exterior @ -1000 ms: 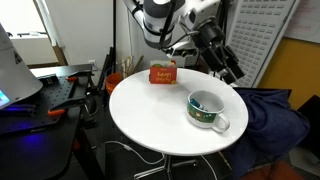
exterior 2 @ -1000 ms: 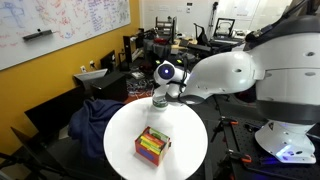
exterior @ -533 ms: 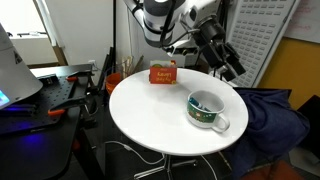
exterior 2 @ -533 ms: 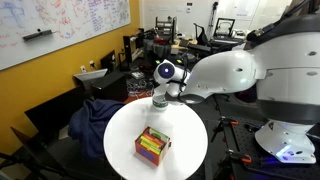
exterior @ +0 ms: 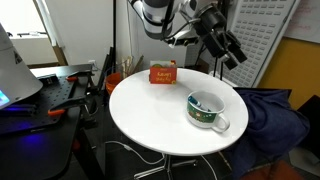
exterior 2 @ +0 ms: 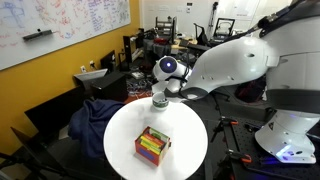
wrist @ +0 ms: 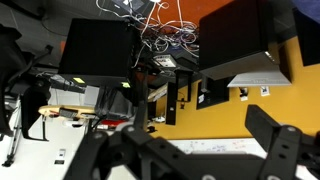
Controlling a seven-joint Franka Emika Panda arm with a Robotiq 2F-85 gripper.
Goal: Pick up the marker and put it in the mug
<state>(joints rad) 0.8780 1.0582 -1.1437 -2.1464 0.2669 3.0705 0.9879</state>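
The mug (exterior: pixel 206 109), white with a dark green patterned band and a white handle, stands on the round white table (exterior: pixel 150 110). It also shows at the table's far edge in an exterior view (exterior 2: pixel 159 102). My gripper (exterior: pixel 237 57) hangs in the air above and behind the mug, well clear of it. In the wrist view the gripper (wrist: pixel 200 135) has its fingers spread wide with nothing between them, and the camera faces the room. I can make out the marker in an exterior view; it lies inside the mug.
A small orange-red box (exterior: pixel 163 73) stands on the table, away from the mug; it also shows in an exterior view (exterior 2: pixel 152 146). A blue cloth-covered chair (exterior: pixel 275 115) stands beside the table. Desks, cables and equipment surround it.
My gripper has risen and moved away from the mug, higher above the table than before. The mug and box have not moved.
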